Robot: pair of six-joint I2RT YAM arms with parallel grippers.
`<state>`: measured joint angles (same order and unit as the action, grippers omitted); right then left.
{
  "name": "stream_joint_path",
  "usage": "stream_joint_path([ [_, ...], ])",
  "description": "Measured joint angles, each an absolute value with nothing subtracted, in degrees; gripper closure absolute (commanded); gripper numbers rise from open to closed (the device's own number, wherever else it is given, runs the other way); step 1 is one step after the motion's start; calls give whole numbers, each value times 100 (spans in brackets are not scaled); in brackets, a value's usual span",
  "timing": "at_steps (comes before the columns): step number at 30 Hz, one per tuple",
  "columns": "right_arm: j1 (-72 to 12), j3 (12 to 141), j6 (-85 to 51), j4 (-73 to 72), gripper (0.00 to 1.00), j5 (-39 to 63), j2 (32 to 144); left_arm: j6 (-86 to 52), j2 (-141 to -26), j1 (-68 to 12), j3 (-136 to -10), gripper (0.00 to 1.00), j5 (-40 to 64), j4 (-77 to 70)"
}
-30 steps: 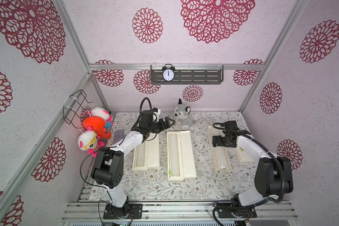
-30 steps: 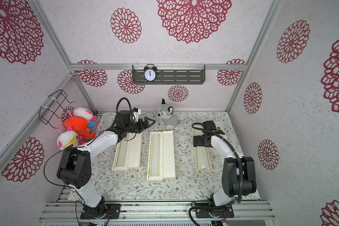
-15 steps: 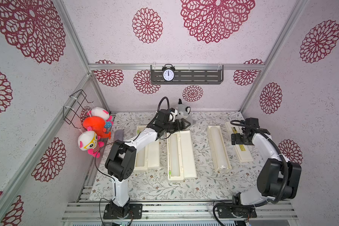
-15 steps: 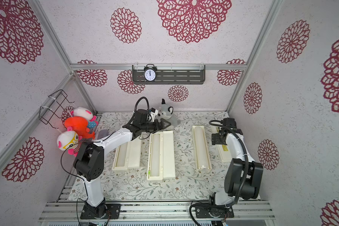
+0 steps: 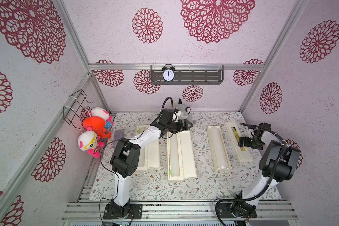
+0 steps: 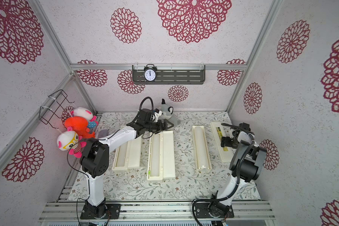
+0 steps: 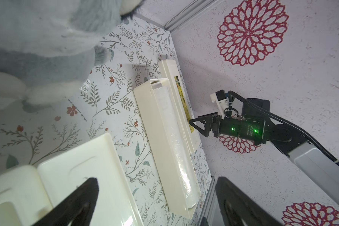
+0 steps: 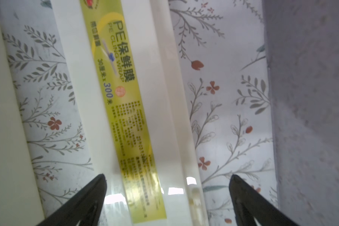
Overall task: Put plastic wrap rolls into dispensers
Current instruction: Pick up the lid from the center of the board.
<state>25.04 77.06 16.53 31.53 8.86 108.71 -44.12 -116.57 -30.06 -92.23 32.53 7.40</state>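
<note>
Three cream dispensers lie open side by side in both top views: left (image 5: 153, 154), middle (image 5: 187, 154), right (image 5: 210, 137). A glossy plastic wrap roll lies in each: left (image 6: 122, 154), middle (image 5: 174, 154), right (image 5: 218, 146). A cream piece with a yellow-green label (image 5: 234, 133) (image 8: 121, 97) lies apart, right of the right dispenser. My left gripper (image 5: 186, 125) (image 7: 157, 182) hovers open and empty over the middle dispenser's far end. My right gripper (image 5: 243, 141) (image 8: 167, 176) is open, empty, just above the labelled piece.
A grey plush animal (image 5: 184, 113) sits at the back, right by my left gripper. A grey fuzzy pouch (image 5: 118, 135) lies left of the left dispenser. Plush toys (image 5: 94, 125) and a wire basket (image 5: 76, 105) hang on the left wall. The right wall is close behind my right arm.
My left gripper moved a little right near the middle dispenser's far end. My right gripper moved right from the right dispenser's tray to the labelled piece. Both stayed open.
</note>
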Motion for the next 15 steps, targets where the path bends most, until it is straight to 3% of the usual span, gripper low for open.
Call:
stream_joint_path([
  [9, 2526, 8464, 1942, 3177, 1, 1935, 11703, -4414, -11963, -2936, -9671, 2, 3402, 854],
  [15, 2414, 8718, 1990, 3352, 1, 2071, 11893, -4418, -12145, -2919, -9778, 2, 3417, 886],
])
